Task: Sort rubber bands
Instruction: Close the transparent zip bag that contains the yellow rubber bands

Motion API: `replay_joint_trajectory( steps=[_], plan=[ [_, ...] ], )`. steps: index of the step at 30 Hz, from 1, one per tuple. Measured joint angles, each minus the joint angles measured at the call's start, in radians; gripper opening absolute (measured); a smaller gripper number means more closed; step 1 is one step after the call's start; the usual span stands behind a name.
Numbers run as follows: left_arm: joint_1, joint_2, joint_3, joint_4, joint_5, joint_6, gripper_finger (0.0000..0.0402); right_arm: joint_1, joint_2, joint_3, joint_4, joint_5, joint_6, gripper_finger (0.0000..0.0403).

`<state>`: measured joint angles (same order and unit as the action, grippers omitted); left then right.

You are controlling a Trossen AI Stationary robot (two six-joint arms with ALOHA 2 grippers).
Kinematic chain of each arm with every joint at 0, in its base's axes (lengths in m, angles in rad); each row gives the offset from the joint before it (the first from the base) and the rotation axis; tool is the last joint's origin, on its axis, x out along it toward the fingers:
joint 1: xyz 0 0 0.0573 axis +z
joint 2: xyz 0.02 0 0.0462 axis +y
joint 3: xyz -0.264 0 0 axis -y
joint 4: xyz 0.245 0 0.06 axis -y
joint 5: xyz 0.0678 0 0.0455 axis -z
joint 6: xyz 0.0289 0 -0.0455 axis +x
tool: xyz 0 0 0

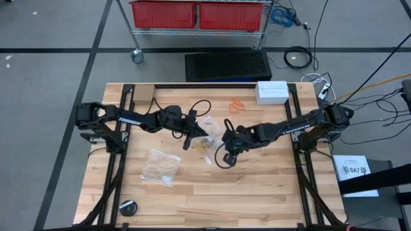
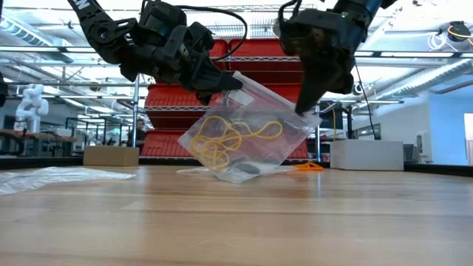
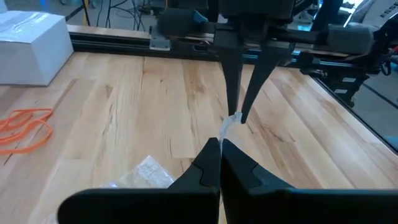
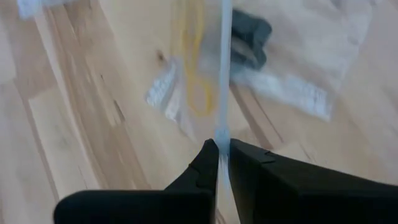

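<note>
A clear plastic bag [image 2: 251, 129] with yellow rubber bands [image 2: 225, 137] inside hangs over the middle of the table between my two grippers. My left gripper [image 2: 230, 81] is shut on its higher end and my right gripper [image 2: 305, 111] on its lower end. The bag's bottom corner [image 2: 222, 168] reaches down to a second clear bag [image 2: 247, 171] with dark bands in it, which lies flat on the table. Whether the two bags touch I cannot tell. Loose orange rubber bands [image 1: 237, 104] lie on the wood toward the far edge. My left gripper pinches the bag's top edge [image 3: 225, 132] between its two fingers at one end, coming nearly level from the table's left. The bag hangs below, tilted. My right gripper pinches the same edge [image 4: 222, 134] at its other end, slanting down from the right. The edge runs straight between the two holds.
Another clear bag [image 1: 160, 165], which looks empty, lies on the near left part of the table. A white box [image 1: 271, 91] stands at the far right, and a round black object [image 1: 128, 207] sits near the front left corner. Black cable loops hang off both arms.
</note>
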<state>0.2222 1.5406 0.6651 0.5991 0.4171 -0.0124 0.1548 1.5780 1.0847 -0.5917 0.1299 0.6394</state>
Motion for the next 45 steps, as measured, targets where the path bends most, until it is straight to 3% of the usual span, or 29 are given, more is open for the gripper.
replay_joint_trajectory(
  steps=[13,27,30,39,45],
  plan=[
    [-0.001,0.0,0.0,-0.002,-0.007,-0.008,0.0,0.024,0.0,0.0,-0.094,0.0,0.041,0.0009],
    [-0.124,0.0,0.0,0.006,-0.232,-0.009,0.0,0.03,0.0,0.002,-0.158,-0.052,0.06,0.0011],
    [-0.146,0.0,0.0,0.017,-0.279,-0.009,0.0,0.03,0.0,0.001,-0.159,-0.058,0.06,0.0031],
    [-0.153,-0.002,0.0,0.023,-0.305,-0.01,0.0,0.032,0.001,-0.003,-0.211,-0.066,0.061,0.0151],
    [-0.154,0.072,0.0,0.091,-0.318,-0.052,0.0,0.064,0.003,-0.003,-0.111,-0.051,0.076,0.0179]
  ],
)
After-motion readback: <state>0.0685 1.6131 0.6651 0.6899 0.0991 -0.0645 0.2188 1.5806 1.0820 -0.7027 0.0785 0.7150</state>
